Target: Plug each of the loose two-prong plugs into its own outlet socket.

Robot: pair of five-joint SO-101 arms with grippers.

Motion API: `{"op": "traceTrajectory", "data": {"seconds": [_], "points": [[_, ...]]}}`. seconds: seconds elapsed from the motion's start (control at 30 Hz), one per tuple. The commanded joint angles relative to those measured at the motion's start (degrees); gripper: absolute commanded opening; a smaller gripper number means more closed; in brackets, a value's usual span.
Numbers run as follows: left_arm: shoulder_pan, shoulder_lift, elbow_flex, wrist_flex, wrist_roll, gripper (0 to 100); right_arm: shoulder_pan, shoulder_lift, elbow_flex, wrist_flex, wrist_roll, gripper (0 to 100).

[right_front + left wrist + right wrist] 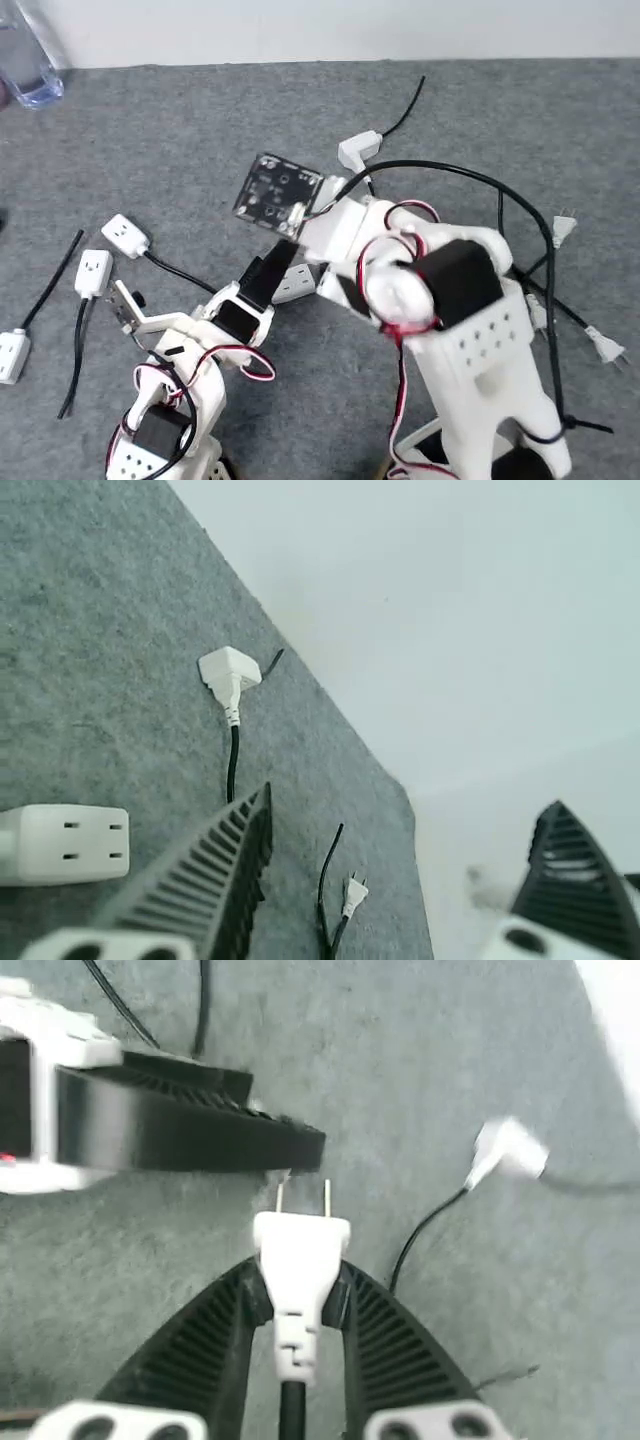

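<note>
The two-prong plug is clamped between the fingers of the right gripper, which are closed tight on its body. Its prongs point away from the wrist and its cord is cut off at the frame edge. Just beyond the prongs lies a black finger of the left gripper, whose jaws are spread wide and hold nothing. An outlet socket lies near the plug, beside that finger, and is partly cut off. In the high view the right arm covers the plug.

Grey felt table, outlet sockets, loose plugs
</note>
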State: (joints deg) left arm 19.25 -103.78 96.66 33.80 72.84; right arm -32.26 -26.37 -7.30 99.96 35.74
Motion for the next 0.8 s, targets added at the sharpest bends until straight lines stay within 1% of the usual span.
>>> {"op": "traceTrajectory", "data": {"seconds": [0.0, 0.07, 0.23, 0.37, 0.53, 0.67, 0.77], "points": [[-1.4, -0.5, -0.2, -1.0, 0.3, 38, 4.0, -0.6, 3.9, -2.5, 0.4, 0.7], [-2.2, -0.5, -0.2, -1.0, 0.3, 38, 6.1, -0.7, 6.4, -3.8, 1.9, 0.7], [-2.4, -0.5, -0.2, -0.9, 0.1, 38, 10.4, 0.0, 10.1, -6.9, 3.1, 0.8], [-2.3, -0.5, -0.2, 0.4, 0.0, 38, 10.9, 0.0, 12.9, -7.6, 6.2, 0.8], [-1.9, -0.5, -0.2, 1.1, -0.1, 38, 10.9, 0.0, 13.4, -6.9, 6.8, 0.8], [-1.8, -0.5, -0.2, 3.3, -0.1, 38, 11.4, 0.2, 16.4, -6.8, 11.9, 0.8], [-1.8, -0.5, -0.2, 3.7, -0.1, 38, 13.7, 2.4, 21.2, -9.1, 13.4, 0.8]]}}
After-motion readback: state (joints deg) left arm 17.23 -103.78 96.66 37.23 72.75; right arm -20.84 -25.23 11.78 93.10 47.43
